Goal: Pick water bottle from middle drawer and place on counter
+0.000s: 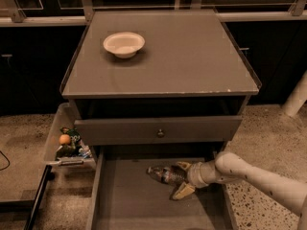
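**Gripper straddles bottle in open drawer**

The small clear ribbed plastic water bottle (162, 174) lies on its side on the flat grey floor of the pulled-out middle drawer (120, 200), near its back right. The gripper (176, 181) sits around the bottle's right end, its tan fingers (183, 191) spread apart above and below it, not clamped. The smooth white arm (259, 178) reaches in low from the right, nearly level. Above, the matte grey counter (192, 61) carries a pale round bowl (123, 43).

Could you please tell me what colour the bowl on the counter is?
The bowl is cream-white, camera view; the gripper sits in the middle drawer.
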Motion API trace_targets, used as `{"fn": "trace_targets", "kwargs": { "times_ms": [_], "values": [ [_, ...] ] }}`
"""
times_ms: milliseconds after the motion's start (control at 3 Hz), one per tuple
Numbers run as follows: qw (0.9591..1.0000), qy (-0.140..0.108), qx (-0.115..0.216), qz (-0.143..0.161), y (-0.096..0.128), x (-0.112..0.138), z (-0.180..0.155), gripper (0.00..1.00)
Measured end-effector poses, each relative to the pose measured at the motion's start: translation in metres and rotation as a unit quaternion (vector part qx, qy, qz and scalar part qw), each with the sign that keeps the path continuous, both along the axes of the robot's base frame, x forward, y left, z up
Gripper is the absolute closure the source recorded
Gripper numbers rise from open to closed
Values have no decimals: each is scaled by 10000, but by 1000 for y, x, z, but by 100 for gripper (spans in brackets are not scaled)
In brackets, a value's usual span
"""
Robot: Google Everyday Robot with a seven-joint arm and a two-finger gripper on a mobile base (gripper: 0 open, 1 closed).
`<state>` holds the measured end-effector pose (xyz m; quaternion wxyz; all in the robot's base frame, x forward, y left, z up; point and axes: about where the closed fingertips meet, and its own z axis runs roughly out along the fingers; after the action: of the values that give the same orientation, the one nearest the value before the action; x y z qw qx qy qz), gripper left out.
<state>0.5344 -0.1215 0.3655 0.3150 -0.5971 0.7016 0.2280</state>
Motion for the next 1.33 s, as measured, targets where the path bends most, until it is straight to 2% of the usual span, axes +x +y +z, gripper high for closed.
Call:
{"fn": "trace_targets", "kwargs": {
  "times_ms": [1000,1333],
  "values": [
    [10000,1,0,1,0,0,0,89],
    [10000,0,1,1,0,0,0,100]
  ]
}}
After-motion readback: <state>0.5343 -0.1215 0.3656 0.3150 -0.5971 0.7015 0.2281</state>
